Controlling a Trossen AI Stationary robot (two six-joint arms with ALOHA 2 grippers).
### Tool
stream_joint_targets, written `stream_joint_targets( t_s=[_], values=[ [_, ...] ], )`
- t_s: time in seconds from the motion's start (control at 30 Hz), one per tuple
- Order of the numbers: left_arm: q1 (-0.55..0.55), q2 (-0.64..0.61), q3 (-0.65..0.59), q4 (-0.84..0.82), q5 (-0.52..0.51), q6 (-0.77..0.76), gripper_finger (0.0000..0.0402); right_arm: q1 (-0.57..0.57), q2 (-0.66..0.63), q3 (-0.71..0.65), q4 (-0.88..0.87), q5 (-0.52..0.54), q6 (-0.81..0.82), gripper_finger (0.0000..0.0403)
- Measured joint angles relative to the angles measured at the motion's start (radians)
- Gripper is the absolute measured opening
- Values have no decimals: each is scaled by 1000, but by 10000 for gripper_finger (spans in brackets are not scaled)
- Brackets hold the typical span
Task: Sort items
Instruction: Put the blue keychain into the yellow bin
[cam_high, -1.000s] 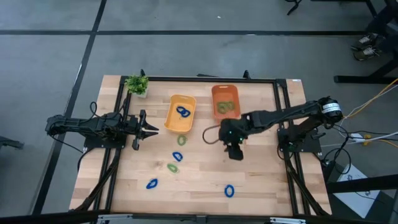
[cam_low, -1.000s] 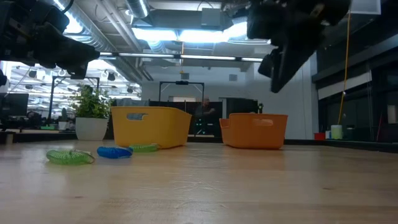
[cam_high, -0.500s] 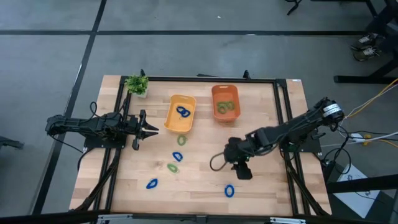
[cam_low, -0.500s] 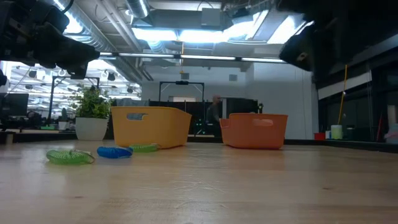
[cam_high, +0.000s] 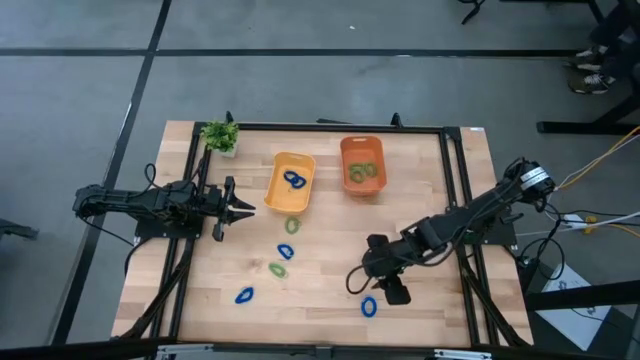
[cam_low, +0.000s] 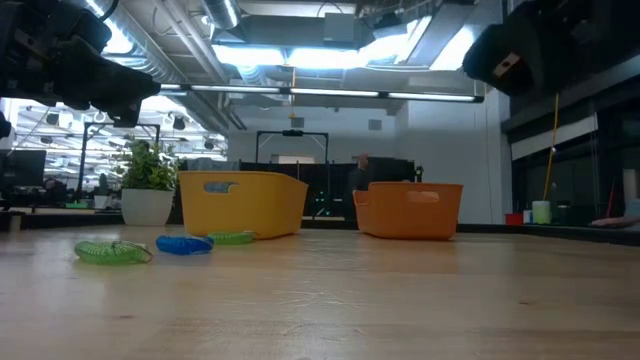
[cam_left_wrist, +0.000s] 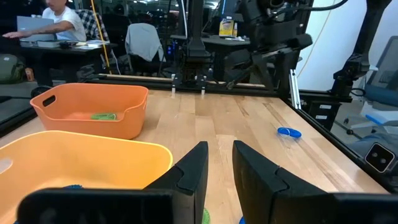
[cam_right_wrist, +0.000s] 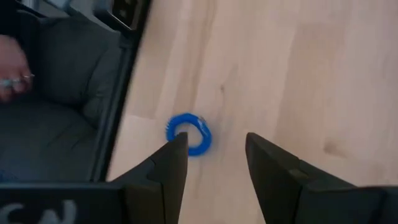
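**Q:** So what's sitting where on the table (cam_high: 330, 255), going left to right?

**A:** Far left, the left gripper (cam_high: 243, 208) is hovering with its jaws parted and nothing between them, pointing at the yellow bin (cam_high: 290, 183). The little plant (cam_high: 220, 136) is sitting at the back corner. A blue ring (cam_high: 244, 295) is lying near the front edge, and a green ring (cam_high: 278, 269), another blue ring (cam_high: 285, 251) and a second green one (cam_high: 291, 226) are trailing up toward the yellow bin, which is holding two blue rings (cam_high: 294, 179).

**Q:** And the orange bin?

**A:** The orange bin (cam_high: 362, 166) is sitting just beside the yellow one, with green rings (cam_high: 365, 172) lying inside.

**Q:** What's the right arm doing?

**A:** The right gripper (cam_high: 395, 292) is hanging low over the front of the table, jaws released and holding nothing. A blue ring (cam_high: 369, 306) is lying just beside it; in the right wrist view that ring (cam_right_wrist: 188, 134) is showing just ahead of the spread fingers (cam_right_wrist: 171, 162), near the table edge.
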Motion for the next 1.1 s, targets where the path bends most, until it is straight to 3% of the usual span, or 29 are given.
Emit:
stream_joint_targets(
  t_s=[0.3, 0.63, 1.1],
  values=[
    [0, 0, 0, 0, 0, 0, 70, 44, 88, 0, 117, 77, 93, 162],
    [0, 0, 0, 0, 0, 0, 70, 44, 265, 0, 168, 13, 227, 162],
    [0, 0, 0, 0, 0, 0, 70, 82, 327, 0, 148, -28, 255, 161]
  ],
)
